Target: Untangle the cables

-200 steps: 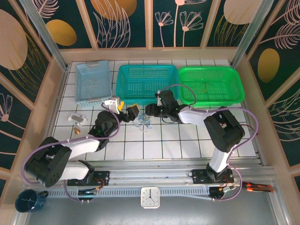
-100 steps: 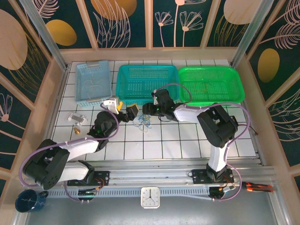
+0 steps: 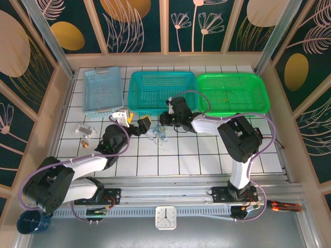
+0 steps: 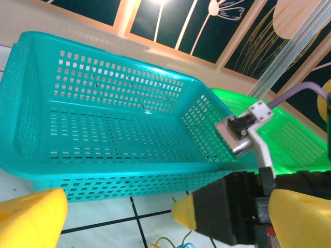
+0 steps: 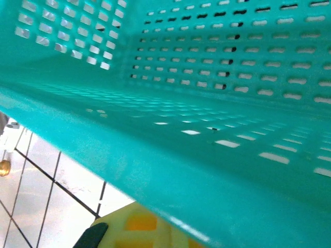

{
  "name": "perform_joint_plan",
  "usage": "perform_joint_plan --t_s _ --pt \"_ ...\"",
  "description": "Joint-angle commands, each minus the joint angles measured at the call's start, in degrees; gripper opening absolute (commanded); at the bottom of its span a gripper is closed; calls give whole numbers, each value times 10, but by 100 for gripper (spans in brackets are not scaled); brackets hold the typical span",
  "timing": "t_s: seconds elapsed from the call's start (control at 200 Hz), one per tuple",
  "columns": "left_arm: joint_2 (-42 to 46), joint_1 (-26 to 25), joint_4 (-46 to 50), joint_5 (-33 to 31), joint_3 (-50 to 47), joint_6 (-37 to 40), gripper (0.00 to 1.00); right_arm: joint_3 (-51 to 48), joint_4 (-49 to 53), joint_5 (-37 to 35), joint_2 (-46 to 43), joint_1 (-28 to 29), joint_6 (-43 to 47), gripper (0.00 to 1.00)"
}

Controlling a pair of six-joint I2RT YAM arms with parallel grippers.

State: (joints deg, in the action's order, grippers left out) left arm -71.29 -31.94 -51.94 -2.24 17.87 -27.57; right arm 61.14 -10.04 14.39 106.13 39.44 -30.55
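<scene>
Cables (image 3: 156,135) lie in a small loose knot on the tiles, just in front of the teal basket (image 3: 162,93) and between the two claws. They look light, limp and thin, so pinching a free loop at the knot's edge seems best. Left claw (image 3: 137,122) gapes wide, empty. Right claw (image 3: 163,121) is clamped tight. A second ago it stood half open, farther right. Whether it pinches a strand I cannot tell.

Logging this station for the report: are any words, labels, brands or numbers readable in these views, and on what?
None can be read.
The clock at the near edge of the top view: its dial marks are too small to read.
</scene>
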Motion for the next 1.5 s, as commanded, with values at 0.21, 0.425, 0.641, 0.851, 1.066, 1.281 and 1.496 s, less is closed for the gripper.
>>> perform_joint_plan --t_s 0.21,0.425,0.641,0.851,1.066,1.281,1.496 --pt "-34 -1 3 40 2 61 99 28 10 27 -85 4 -1 0" --pt "-79 -1 6 71 30 81 99 33 3 47 -103 4 -13 0" --pt "-140 -2 -27 109 64 79 99 32 -2 54 -111 12 -19 0" --pt "-198 -2 -63 124 96 62 99 36 -9 69 -113 26 -30 0" --pt "-247 -2 -68 151 114 52 90 65 -10 86 -135 23 -38 0" --pt "-265 -2 -86 151 93 47 78 89 -31 116 -174 -2 -59 0" --pt "-288 -2 -95 156 82 46 56 85 -45 126 -206 -34 -74 0"
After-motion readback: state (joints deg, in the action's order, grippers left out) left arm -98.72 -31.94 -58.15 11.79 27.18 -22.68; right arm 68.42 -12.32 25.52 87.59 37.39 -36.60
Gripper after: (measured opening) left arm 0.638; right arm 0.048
